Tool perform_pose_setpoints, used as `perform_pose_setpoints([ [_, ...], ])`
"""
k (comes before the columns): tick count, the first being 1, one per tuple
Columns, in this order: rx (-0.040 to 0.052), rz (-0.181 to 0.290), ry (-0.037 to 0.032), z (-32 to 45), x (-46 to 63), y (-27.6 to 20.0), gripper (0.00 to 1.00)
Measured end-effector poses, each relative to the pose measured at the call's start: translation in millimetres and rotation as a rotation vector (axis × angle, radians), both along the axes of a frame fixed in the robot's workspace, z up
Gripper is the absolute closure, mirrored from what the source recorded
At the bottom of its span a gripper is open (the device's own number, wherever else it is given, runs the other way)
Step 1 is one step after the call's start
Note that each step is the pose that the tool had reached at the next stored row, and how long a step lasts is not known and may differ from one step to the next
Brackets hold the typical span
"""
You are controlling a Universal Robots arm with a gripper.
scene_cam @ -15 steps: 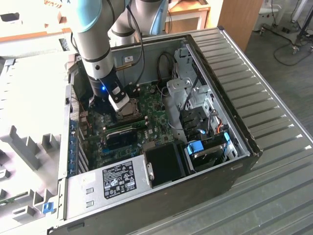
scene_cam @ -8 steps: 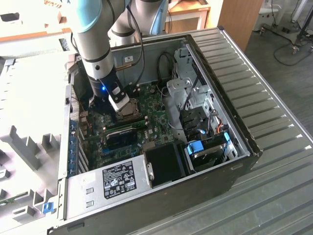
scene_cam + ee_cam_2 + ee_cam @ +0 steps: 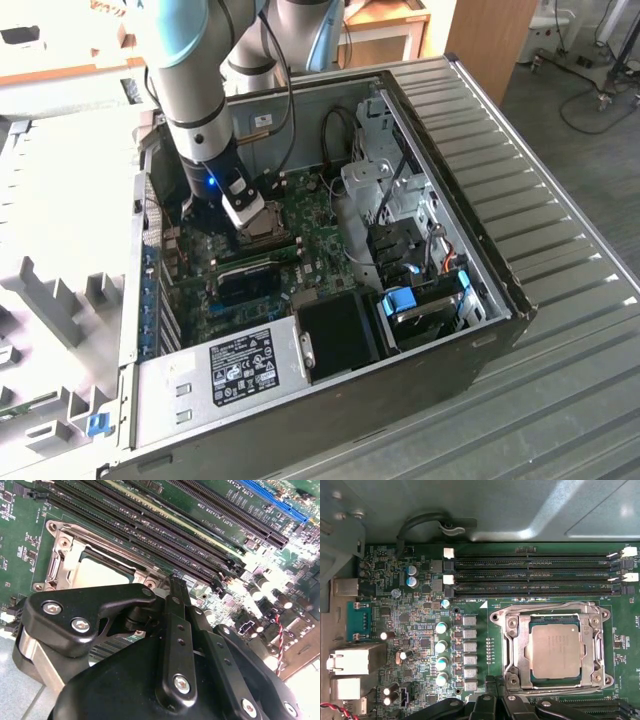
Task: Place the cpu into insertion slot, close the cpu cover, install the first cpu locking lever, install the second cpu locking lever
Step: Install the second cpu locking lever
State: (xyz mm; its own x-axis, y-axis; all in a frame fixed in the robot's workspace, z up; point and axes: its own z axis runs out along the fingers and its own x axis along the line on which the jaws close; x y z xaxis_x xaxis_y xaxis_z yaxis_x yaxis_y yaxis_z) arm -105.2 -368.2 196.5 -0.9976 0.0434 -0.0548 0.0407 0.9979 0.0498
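green board (image 3: 410,625), cpu (image 3: 555,652) under closed cpu cover (image 3: 516,650)

A grey ribbed metal surface (image 3: 560,330) carried the work; an open computer case (image 3: 440,360) lay on its side directly upon it, its green circuit board (image 3: 310,250) facing up; toward the exterior view's left, pale grey moulded packing pieces (image 3: 50,300) sat beside the case; beyond the surface's far edge lay dark floor (image 3: 600,150).

One cpu (image 3: 555,651), one cpu cover (image 3: 517,652)
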Motion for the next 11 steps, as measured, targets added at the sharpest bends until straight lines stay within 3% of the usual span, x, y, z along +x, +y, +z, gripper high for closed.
perform_pose_setpoints([
  [11, 0.0007, 0.000, 0.0000, -0.1, -0.3, -3.0, 0.89],
])
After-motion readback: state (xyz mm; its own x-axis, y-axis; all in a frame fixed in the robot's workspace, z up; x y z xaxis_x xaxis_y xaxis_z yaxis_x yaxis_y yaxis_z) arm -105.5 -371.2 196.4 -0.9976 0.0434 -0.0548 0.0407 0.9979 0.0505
